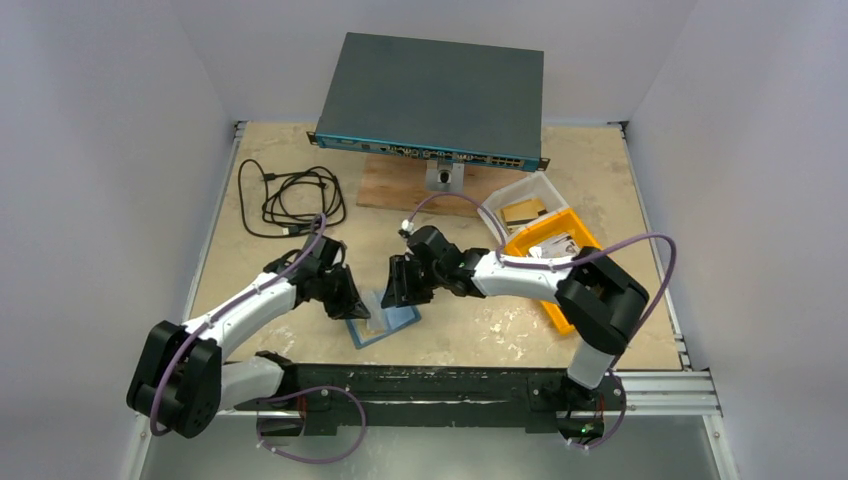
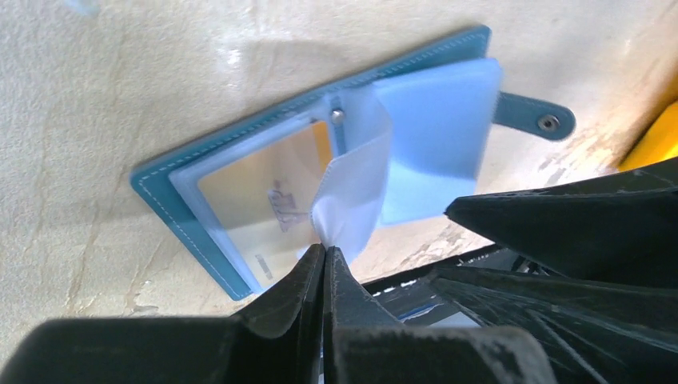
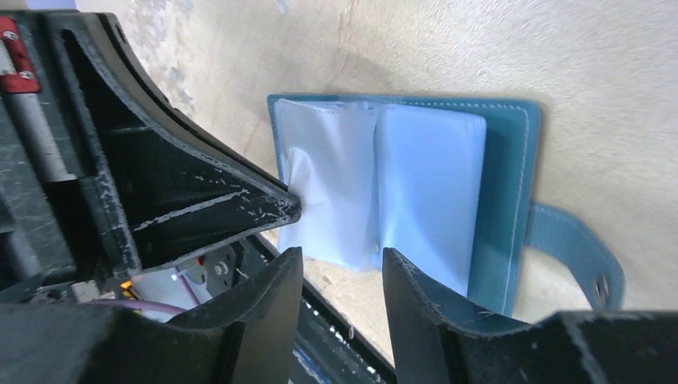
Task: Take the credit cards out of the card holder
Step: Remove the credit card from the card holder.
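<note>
**One card still sleeved, holder open between both grippers**

The card holder (image 1: 383, 322) lies open and flat on the table (image 1: 500, 325), close to the near edge. Its snap tab (image 2: 534, 120) hangs free off one side.

The left gripper (image 2: 324, 254) sits at the holder's left edge. Its jaws are pressed together on the lower corner of a clear pocket leaf (image 2: 352, 184), lifting that leaf off the stack. Under the raised leaf, a pale gold credit card (image 2: 256, 188) is still fully inside its sleeve on the holder's left half.

The right gripper (image 3: 340, 260) hovers at the holder's other side with its jaws spread. It pinches nothing, and the loose edges of the pale blue leaves lie just behind the gap. The right half of the holder shows only blank leaves, and whether any of them hides another card I cannot tell.

Beyond the holder and well to its right stands an orange bin (image 1: 522, 243) with a few pale printed cards (image 1: 558, 245) in it. Just past the bin is a clear tub (image 1: 520, 190) holding a tan card (image 1: 524, 211). Far to the holder's left lies a coil of black cable (image 1: 290, 200). Farthest from it, a network switch (image 1: 430, 95) rests on a wooden board (image 1: 395, 185).

The cards already in the bin and tub suggest the job is partly done. At least the gold card remains. It would have to be slid out of its sleeve while the leaf is held, and the remaining leaves then checked.
</note>
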